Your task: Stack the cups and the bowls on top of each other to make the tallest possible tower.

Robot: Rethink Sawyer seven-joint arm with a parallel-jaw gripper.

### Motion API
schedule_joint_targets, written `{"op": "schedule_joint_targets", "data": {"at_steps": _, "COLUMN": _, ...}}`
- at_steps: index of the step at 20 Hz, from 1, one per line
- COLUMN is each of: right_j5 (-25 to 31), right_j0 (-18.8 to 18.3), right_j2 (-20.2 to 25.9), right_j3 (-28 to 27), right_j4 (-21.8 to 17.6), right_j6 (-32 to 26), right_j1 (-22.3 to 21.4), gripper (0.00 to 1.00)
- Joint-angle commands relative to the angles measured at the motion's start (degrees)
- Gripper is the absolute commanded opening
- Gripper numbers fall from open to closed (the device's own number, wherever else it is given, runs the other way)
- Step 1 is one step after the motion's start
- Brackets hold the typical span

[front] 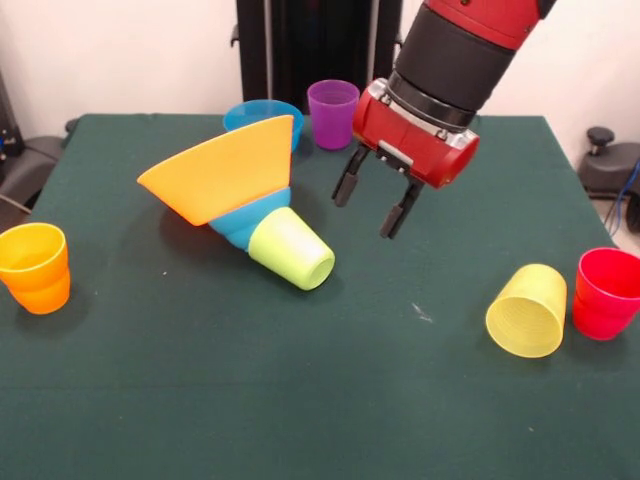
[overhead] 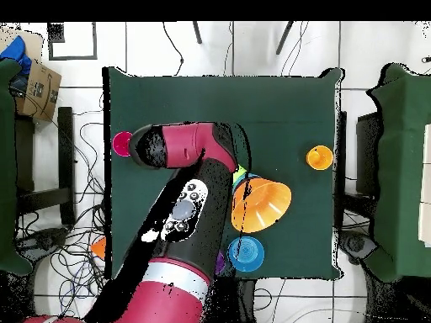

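Note:
The tower lies toppled on the green table [front: 300, 400]: a lime green cup [front: 292, 249] on its side, a small blue bowl [front: 245, 220] in it and a large yellow-orange bowl [front: 225, 165] on that; the bowl also shows in the overhead view [overhead: 263, 203]. My gripper [front: 374, 203] hangs open and empty just right of the stack, above the table. A second blue bowl [front: 262, 118] and a purple cup [front: 332, 112] stand behind. An orange cup [front: 36, 267] stands far left. A yellow cup [front: 527, 310] lies on its side beside an upright red cup [front: 606, 292].
The black pedestal [front: 300, 50] stands behind the table. In the overhead view my arm [overhead: 189, 210] covers the table's middle. Chairs [overhead: 404, 168] and floor cables surround the table.

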Motion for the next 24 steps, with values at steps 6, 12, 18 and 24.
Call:
{"op": "schedule_joint_targets", "data": {"at_steps": 6, "right_j5": -3.0, "right_j0": -0.4, "right_j2": 5.6, "right_j3": 7.5, "right_j4": 1.3, "right_j6": 6.0, "right_j1": 1.3, "gripper": 1.00}}
{"op": "schedule_joint_targets", "data": {"at_steps": 12, "right_j5": 0.5, "right_j0": -1.2, "right_j2": 6.3, "right_j3": 5.7, "right_j4": 2.7, "right_j6": 4.9, "right_j1": 0.4, "gripper": 1.00}}
{"op": "schedule_joint_targets", "data": {"at_steps": 18, "right_j5": -1.5, "right_j0": -1.9, "right_j2": 6.5, "right_j3": 6.1, "right_j4": 1.9, "right_j6": 3.6, "right_j1": 0.3, "gripper": 1.00}}
{"op": "schedule_joint_targets", "data": {"at_steps": 24, "right_j5": -1.0, "right_j0": -2.5, "right_j2": 6.8, "right_j3": 6.8, "right_j4": 2.1, "right_j6": 3.3, "right_j1": -0.3, "gripper": 1.00}}
